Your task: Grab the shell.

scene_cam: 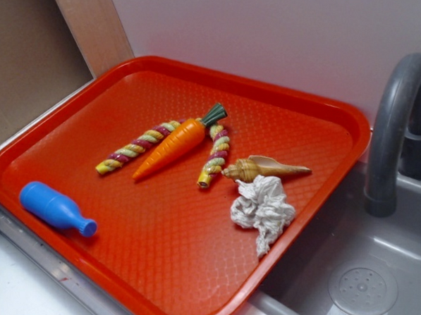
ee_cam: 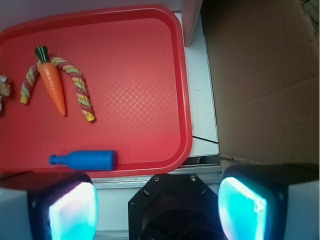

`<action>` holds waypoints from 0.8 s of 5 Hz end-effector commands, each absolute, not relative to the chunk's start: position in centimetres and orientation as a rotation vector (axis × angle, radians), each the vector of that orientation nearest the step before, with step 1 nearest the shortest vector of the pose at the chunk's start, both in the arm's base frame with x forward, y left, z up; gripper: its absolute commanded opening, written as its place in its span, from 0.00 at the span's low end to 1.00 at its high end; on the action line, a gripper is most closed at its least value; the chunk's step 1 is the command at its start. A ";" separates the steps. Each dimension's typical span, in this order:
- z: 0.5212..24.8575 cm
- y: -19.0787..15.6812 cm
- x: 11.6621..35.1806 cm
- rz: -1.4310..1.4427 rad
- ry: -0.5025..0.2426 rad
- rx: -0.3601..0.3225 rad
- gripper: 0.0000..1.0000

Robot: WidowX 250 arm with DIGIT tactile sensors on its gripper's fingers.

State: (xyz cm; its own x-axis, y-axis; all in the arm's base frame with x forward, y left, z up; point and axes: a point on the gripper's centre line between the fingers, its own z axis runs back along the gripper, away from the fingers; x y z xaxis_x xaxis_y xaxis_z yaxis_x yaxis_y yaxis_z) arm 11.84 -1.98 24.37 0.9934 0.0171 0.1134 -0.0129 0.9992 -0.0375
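Open fingers (ee_cam: 75, 210) above tray (ee_cam: 150, 100), holding nothing.

Plain white wall (scene_cam: 260, 35) behind, evenly lit, no hard shadows. Brown cardboard panel (scene_cam: 22, 61) at back left w/ a pale wood strip (scene_cam: 94, 26) beside it; wrist view shows the cardboard w/ creases. Grey sink (scene_cam: 365, 269) at right, round drain, curved grey faucet (scene_cam: 392, 127) at its rim. White surface (scene_cam: 27, 301) w/ metal edge strip along the front.
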 end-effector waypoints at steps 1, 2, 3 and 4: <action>24.4 -2.0 11.8 0.015 -0.114 -0.037 1.00; 23.7 -5.5 14.3 -0.117 -0.184 -0.051 1.00; 22.8 -9.3 15.9 -0.278 -0.238 -0.052 1.00; 21.4 -13.4 16.3 -0.422 -0.305 -0.083 1.00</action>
State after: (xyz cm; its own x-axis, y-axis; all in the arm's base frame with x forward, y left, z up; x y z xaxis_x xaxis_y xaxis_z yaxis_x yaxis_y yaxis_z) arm 16.79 -13.07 20.60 0.8782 -0.3867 0.2815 0.4062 0.9137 -0.0120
